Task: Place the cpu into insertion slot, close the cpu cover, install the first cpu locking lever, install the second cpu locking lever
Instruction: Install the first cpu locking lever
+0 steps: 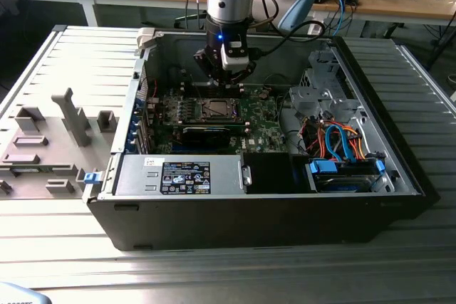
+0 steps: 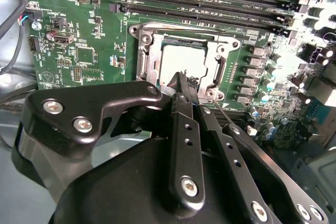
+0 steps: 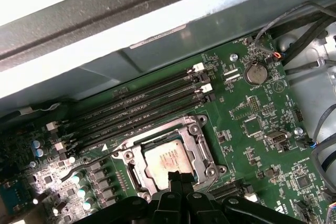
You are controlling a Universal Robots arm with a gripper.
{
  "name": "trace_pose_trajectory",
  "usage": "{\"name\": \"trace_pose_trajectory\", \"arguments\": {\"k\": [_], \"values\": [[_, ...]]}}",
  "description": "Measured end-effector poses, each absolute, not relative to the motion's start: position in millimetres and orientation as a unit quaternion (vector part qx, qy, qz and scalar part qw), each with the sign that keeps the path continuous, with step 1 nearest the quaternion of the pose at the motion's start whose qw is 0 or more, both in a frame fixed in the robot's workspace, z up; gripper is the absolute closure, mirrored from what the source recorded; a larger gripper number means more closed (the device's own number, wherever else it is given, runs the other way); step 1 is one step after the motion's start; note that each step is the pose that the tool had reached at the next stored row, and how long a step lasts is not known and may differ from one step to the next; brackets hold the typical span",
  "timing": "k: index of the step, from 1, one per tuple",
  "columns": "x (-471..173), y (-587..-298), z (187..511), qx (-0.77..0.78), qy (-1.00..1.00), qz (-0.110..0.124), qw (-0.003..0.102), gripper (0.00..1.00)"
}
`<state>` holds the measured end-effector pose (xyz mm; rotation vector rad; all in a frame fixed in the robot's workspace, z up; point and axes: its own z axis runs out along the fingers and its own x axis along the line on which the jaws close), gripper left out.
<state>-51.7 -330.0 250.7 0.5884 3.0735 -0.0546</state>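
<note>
Fixture tray (image 1: 43, 147): at the case's 9 o'clock; matte grey moulded plastic with upright pegs and pockets.
Computer case (image 1: 399, 161): open sheet-steel box lying on a ribbed metal table (image 1: 214, 275).
Insertion slot (image 1: 216, 109): mid-board, a square with a silvery rim set in green circuit board. A long black card (image 1: 210, 133) lies at its 6 o'clock.
Cpu (image 2: 185, 61): seated in the slot; flat, square, dull grey metal top.
Cpu cover (image 3: 195, 148): thin bright frame, apparently lying flat around the chip.
Gripper (image 1: 226, 76): at the slot's 12 o'clock; black fingers (image 2: 184, 129) pressed together, tips over the frame's edge. Contact: cannot tell.
Step (judged): lever stage. A thin wire rod (image 2: 220, 111) just beside the fingers may be a locking lever.
Doing it well (judged): bear on the wire, never the chip top. Push down, then sideways under its hook, slowly.
Drive cage (image 1: 320, 97): at 3 o'clock; perforated steel, with orange and blue cables (image 1: 342, 140) below.
</note>
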Motion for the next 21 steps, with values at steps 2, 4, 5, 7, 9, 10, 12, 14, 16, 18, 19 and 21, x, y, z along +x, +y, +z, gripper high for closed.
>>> {"name": "trace_pose_trajectory", "arguments": {"k": [2, 4, 5, 7, 9, 10, 12, 14, 16, 18, 19, 21], "values": [[-51.7, -330.0, 250.7, 0.187, 0.982, -0.017, 0.006, 0.89], [-51.7, -330.0, 250.7, 0.186, 0.982, -0.017, 0.006, 0.89], [-51.7, -330.0, 250.7, 0.186, 0.982, -0.017, 0.006, 0.89], [-51.7, -330.0, 250.7, 0.185, 0.983, -0.017, 0.006, 0.89], [-51.7, -330.0, 250.7, 0.184, 0.983, -0.017, 0.006, 0.89], [-51.7, -330.0, 250.7, 0.184, 0.983, -0.017, 0.006, 0.89], [-51.7, -330.0, 250.7, 0.183, 0.983, -0.017, 0.006, 0.89], [-51.7, -330.0, 250.7, 0.182, 0.983, -0.017, 0.006, 0.89], [-51.7, -330.0, 250.7, 0.181, 0.983, -0.017, 0.006, 0.89], [-51.7, -330.0, 250.7, 0.18, 0.984, -0.017, 0.006, 0.89], [-51.7, -330.0, 250.7, 0.179, 0.984, -0.017, 0.006, 0.89], [-51.7, -330.0, 250.7, 0.178, 0.984, -0.017, 0.006, 0.89]]}}
